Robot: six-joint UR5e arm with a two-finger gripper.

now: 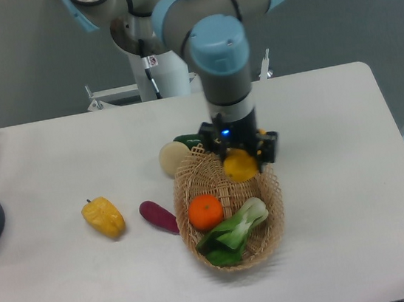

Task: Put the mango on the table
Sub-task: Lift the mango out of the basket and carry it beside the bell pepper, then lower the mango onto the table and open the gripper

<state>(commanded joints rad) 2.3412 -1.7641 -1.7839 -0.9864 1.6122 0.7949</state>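
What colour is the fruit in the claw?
Yellow; the mango shows best in the fixed camera view.

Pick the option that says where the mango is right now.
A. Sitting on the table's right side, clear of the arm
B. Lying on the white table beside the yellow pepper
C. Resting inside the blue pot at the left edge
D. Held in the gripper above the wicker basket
D: the mango sits between the fingers of the gripper, over the far end of the basket, not on the table.
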